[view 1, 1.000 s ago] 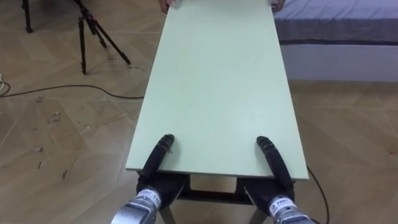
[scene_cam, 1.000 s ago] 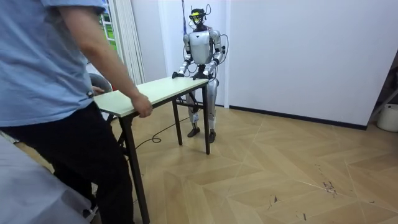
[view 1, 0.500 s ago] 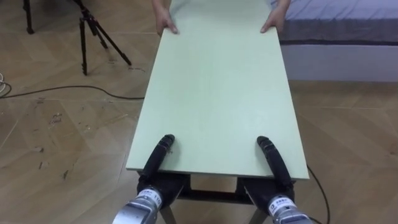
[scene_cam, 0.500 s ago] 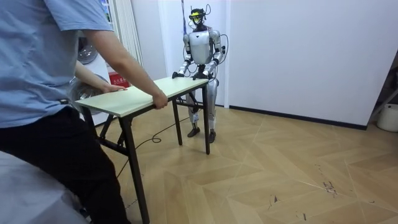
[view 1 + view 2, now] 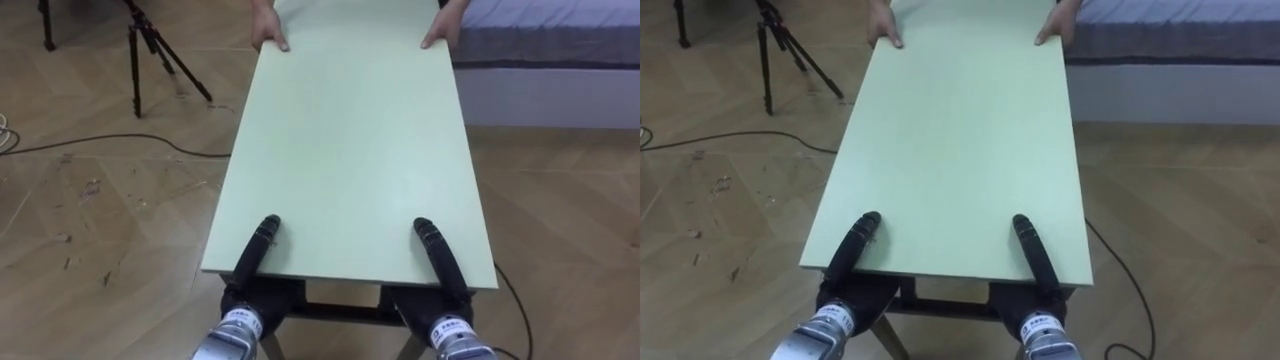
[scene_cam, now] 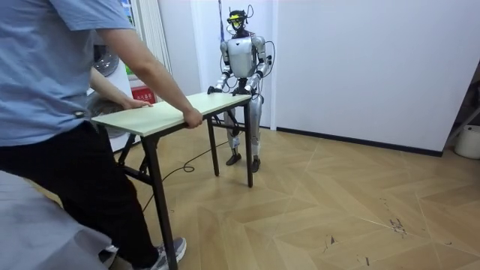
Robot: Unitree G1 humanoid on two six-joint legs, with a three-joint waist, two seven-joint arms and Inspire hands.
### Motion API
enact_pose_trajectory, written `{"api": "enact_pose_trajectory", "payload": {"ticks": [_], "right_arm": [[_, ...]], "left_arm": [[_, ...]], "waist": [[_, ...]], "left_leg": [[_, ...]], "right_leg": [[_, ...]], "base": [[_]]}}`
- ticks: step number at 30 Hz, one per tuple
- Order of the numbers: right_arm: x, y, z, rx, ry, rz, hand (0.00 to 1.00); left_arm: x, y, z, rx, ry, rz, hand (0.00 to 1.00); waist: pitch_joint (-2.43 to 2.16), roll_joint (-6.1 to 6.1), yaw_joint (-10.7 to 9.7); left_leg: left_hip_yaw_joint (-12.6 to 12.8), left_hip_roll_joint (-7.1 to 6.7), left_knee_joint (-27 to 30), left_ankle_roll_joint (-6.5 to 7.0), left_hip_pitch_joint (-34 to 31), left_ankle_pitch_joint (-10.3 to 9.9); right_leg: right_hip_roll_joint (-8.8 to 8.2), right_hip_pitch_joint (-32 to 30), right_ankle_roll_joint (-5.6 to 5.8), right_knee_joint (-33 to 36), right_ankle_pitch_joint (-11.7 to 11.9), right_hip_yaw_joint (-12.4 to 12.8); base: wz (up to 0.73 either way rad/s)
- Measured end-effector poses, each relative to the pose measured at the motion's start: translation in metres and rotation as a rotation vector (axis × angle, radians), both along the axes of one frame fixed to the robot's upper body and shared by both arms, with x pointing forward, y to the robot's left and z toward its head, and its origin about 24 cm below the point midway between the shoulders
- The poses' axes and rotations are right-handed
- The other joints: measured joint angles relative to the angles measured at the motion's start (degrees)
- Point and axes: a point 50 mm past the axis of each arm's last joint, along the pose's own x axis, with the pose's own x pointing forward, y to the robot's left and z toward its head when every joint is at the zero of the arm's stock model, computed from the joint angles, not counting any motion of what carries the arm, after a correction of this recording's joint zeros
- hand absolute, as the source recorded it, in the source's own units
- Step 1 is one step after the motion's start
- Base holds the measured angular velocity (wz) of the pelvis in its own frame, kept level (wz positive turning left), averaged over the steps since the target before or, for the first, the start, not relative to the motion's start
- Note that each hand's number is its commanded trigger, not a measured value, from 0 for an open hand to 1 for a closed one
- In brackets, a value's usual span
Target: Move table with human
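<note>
I've got the tabletop (image 5: 350, 150) running straight away from me, and it's a shared carry. My left robot hand (image 5: 258, 250) is clamped on the near edge toward the left corner and my right robot hand (image 5: 438, 255) toward the right corner. Each has a thumb laid flat on top with the rest tucked beneath the edge, out of my sight. Spread wide like that, I reckon, so the board stays level and can't twist. Toward the far end a person (image 5: 268, 35) grips both long side edges. A tripod (image 5: 150, 50) stands far left on the floor, and a bed (image 5: 540, 40) lies off the far right.
</note>
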Motion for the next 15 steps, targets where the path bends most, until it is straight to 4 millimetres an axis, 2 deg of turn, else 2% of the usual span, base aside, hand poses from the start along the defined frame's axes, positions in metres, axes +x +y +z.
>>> {"api": "enact_pose_trajectory", "payload": {"ticks": [5, 15], "right_arm": [[-0.002, 0.003, 0.013, -0.004, -0.051, 0.001, 1.0], [-0.003, -0.001, 0.023, -0.038, -0.11, 0.024, 1.0]], "left_arm": [[-0.002, -0.001, 0.012, 0.045, -0.071, 0.003, 1.0], [-0.011, -0.004, 0.022, 0.04, -0.145, 0.017, 1.0]], "waist": [[-0.07, -0.28, 0.44], [-0.29, -1.1, 0.41]], "left_leg": [[0.06, 0.01, 0.04, 0.0, -0.12, 0.0], [0.05, 0.1, 0.06, -0.02, -2.02, 0.01]], "right_leg": [[0.0, -0.22, -0.01, -0.02, 0.01, -0.11], [-0.04, -2.5, 0.0, 1.11, 0.0, -0.22]], "base": [[0.0], [0.0]]}}
